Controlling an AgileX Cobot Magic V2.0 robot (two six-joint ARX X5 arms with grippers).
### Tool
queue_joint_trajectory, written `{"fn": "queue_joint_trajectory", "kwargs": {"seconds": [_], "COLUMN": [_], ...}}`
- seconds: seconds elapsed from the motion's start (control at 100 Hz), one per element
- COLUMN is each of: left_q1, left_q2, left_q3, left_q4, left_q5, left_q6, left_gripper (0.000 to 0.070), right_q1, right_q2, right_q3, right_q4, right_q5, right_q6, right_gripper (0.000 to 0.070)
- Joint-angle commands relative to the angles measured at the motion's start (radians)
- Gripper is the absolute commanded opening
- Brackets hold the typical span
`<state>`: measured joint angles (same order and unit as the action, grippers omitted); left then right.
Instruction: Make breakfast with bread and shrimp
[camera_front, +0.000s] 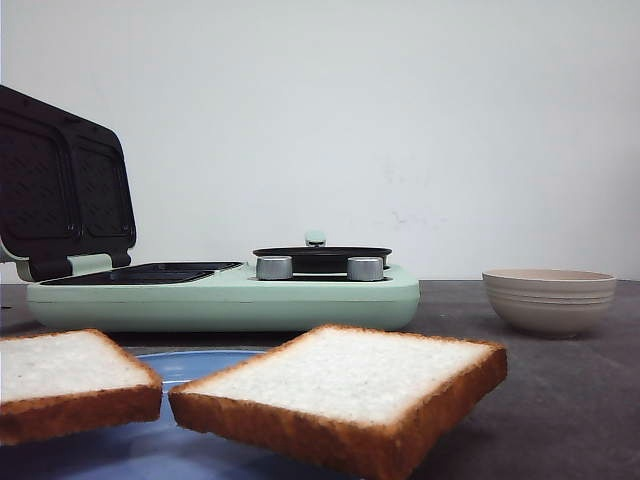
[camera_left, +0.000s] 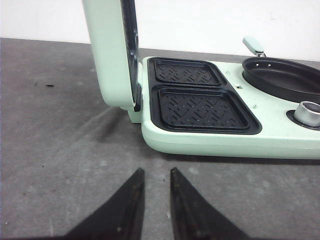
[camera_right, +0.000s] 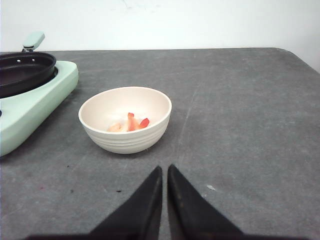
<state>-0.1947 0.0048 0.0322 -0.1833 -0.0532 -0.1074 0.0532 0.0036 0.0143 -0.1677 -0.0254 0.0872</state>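
Nothing is loaded yet: the mint-green breakfast maker (camera_front: 230, 295) sits towards the back of the table with its lid (camera_front: 62, 185) thrown up, and both ridged grill plates (camera_left: 200, 107) are bare. The two slices of bread (camera_front: 345, 395) wait on a blue plate (camera_front: 190, 365) at the table's front edge, nearest the camera, side by side and just about touching. The left gripper (camera_left: 152, 210) hovers over bare tabletop just in front of the grill, fingers a narrow gap apart and holding nothing. The right gripper (camera_right: 164, 205) hangs in front of the cream bowl (camera_right: 125, 120), its fingers nearly together, empty too. Inside that bowl, a few pink shrimp (camera_right: 131, 124). The black pan (camera_right: 25, 72) on the maker's right side is empty as well.

So by my read this is the very start, the bread step first. Next move calls for the left arm to pull back to the plate, spread wider and take a slice by its crust without crushing it
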Motion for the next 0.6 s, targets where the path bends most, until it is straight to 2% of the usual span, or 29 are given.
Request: {"fn": "queue_joint_trajectory", "kwargs": {"seconds": [0.0, 0.34, 0.45, 0.59], "left_q1": [-0.003, -0.003, -0.003, -0.003], "left_q2": [-0.002, -0.002, -0.002, -0.002], "left_q3": [-0.018, -0.018, -0.018, -0.018], "left_q4": [-0.004, -0.004, -0.004, -0.004], "left_q5": [0.001, 0.001, 0.001, 0.001], "left_q6": [-0.007, -0.007, -0.007, -0.007], "left_gripper": [0.0016, 0.0016, 0.0016, 0.0016], "right_q1": [0.003, 0.002, 0.002, 0.002], "right_q2": [0.0, 0.0, 0.0, 0.0], "right_q3": [-0.002, -0.002, -0.002, -0.002], "right_q4": [0.01, 0.009, 0.01, 0.01], "right_q5": [0.0, 0.003, 0.068, 0.141], "right_q6": [0.01, -0.002, -0.076, -0.116], "right_gripper": [0.0009, 0.0009, 0.0009, 0.0009]}}
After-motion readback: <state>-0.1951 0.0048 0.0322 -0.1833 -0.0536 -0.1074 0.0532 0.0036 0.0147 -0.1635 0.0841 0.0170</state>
